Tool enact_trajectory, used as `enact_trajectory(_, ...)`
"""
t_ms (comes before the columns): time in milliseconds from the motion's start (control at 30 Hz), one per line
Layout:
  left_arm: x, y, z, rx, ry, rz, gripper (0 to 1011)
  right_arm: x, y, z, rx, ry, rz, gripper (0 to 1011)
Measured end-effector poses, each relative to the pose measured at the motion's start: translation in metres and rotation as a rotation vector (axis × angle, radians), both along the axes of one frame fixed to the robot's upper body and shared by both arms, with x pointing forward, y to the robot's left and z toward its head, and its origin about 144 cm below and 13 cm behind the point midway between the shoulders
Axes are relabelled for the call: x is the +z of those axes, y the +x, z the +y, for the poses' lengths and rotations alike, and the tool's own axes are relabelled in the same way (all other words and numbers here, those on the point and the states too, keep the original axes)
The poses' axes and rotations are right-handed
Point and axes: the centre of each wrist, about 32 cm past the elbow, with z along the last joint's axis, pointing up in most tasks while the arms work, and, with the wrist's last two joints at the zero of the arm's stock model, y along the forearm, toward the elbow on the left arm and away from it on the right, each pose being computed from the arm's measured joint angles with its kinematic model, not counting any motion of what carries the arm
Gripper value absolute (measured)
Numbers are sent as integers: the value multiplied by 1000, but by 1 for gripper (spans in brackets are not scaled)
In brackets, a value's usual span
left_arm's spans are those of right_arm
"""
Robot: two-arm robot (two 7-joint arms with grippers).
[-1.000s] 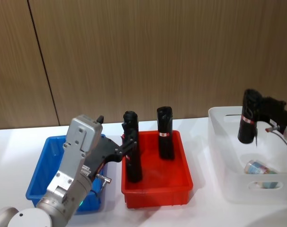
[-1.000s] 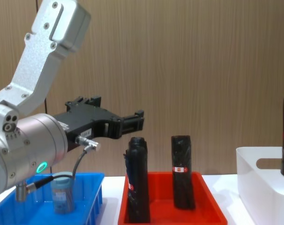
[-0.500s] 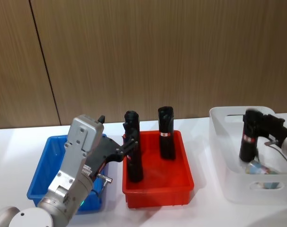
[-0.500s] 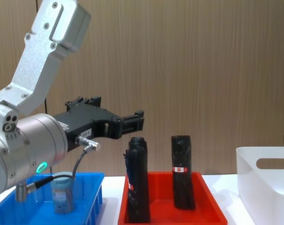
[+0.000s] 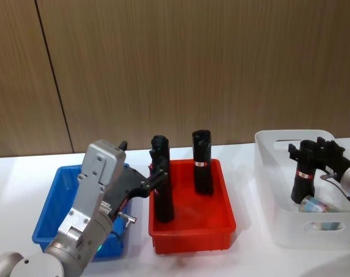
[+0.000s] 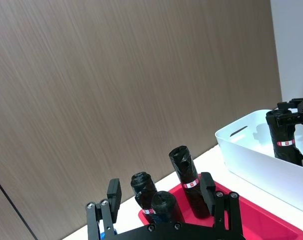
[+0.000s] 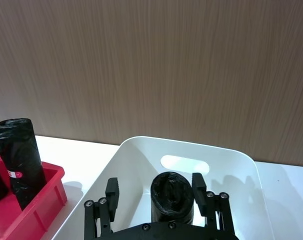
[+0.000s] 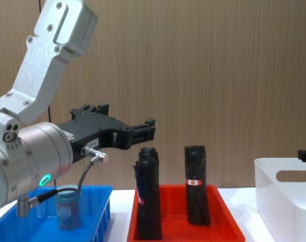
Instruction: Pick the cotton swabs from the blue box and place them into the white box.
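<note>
One cotton swab jar (image 8: 67,207) stands upright in the blue box (image 5: 50,214), under my left arm. My left gripper (image 5: 153,179) hangs open above the gap between the blue box and the red tray, holding nothing. Another cotton swab jar (image 5: 317,205) lies on its side in the white box (image 5: 271,173). Beside it a black wrapped roll (image 5: 302,183) stands upright inside that box. My right gripper (image 7: 155,192) is open around the top of this roll, with a finger on each side and a small gap to it.
A red tray (image 5: 192,236) sits between the two boxes and holds black rolls (image 5: 162,193) standing upright, one (image 5: 202,163) at the back. A wooden wall rises behind the white table. Bare table lies in front of the boxes.
My right gripper came down into the white box with the black roll, set it on the bottom and opened. The left arm stayed where it was.
</note>
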Motion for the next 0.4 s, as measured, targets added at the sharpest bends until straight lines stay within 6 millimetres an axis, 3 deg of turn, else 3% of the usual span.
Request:
enact_trajectory(133, 0, 0, 0, 0, 0, 0, 1004, 1, -1, 0, 2, 4, -7, 1001)
enact_trajectory(400, 0, 0, 0, 0, 0, 0, 1004, 2, -3, 1, 5, 7, -17, 1002)
